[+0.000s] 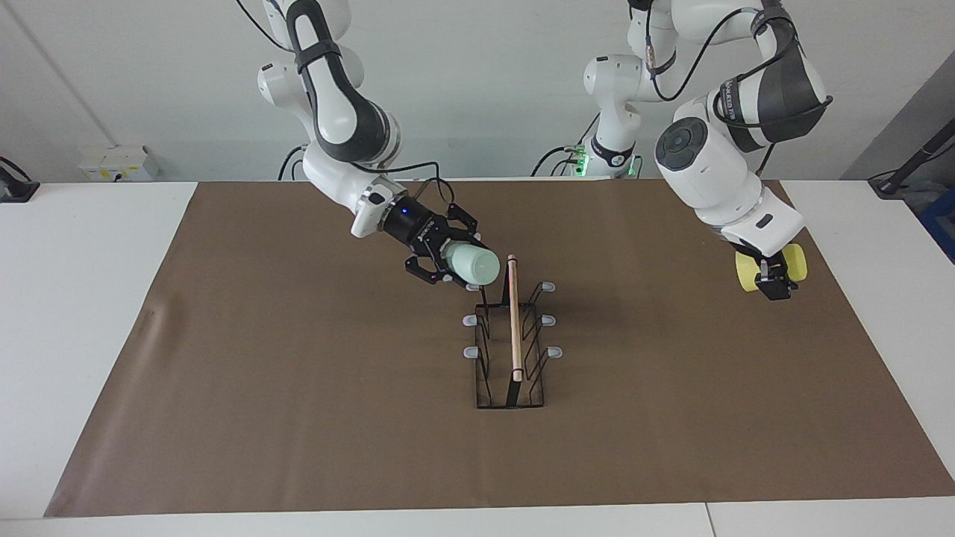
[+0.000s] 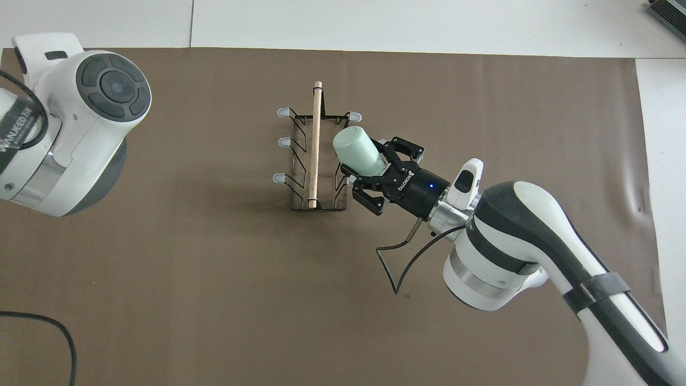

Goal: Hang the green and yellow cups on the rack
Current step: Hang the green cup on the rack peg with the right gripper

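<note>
The black wire rack (image 1: 511, 350) (image 2: 316, 161) with a wooden rod on top stands mid-mat. My right gripper (image 1: 453, 267) (image 2: 370, 163) is shut on the pale green cup (image 1: 474, 265) (image 2: 356, 150). It holds the cup on its side, closed end toward the rod, just over the rack's middle prong on the right arm's side. Whether cup and prong touch I cannot tell. My left gripper (image 1: 774, 287) is shut on the yellow cup (image 1: 746, 272), raised over the mat at the left arm's end. In the overhead view the left arm hides both.
A brown mat (image 1: 298, 388) (image 2: 214, 279) covers most of the white table (image 1: 74, 298). Five other grey-tipped prongs of the rack carry nothing. A black cable (image 2: 48, 327) hangs from the left arm, above the mat.
</note>
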